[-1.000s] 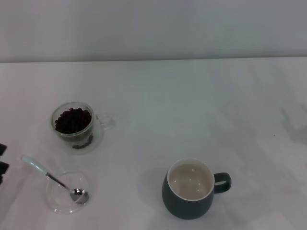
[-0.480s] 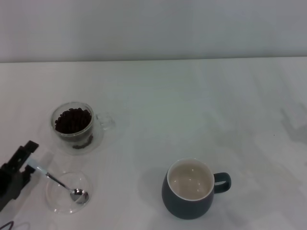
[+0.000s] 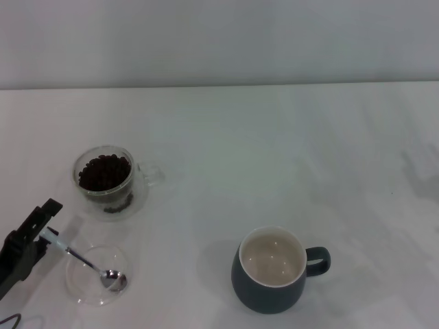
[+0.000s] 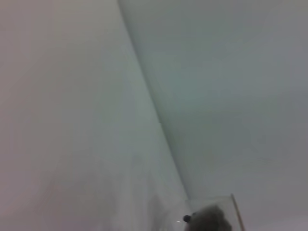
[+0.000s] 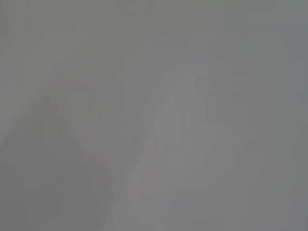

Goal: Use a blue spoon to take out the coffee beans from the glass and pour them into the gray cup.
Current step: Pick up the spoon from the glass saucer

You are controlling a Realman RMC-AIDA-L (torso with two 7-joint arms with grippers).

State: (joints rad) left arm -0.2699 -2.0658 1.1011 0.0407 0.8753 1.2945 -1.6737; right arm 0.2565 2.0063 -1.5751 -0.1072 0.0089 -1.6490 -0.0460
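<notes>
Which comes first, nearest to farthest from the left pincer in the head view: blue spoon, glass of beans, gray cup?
1. The blue spoon: its handle end is right at the left pincer, its bowl resting in the clear dish.
2. The glass: just beyond, farther up the table.
3. The gray cup: farthest, across to the right.

Bench [image 3: 274, 137]: we see a plain white top.
Glass [image 3: 110, 179]: our landmark, holding coffee beans [image 3: 104, 171].
Glass dish [image 3: 96, 277]: just in front of the glass.
Gray cup [image 3: 271, 271]: well right of the glass, nearer us.
</notes>
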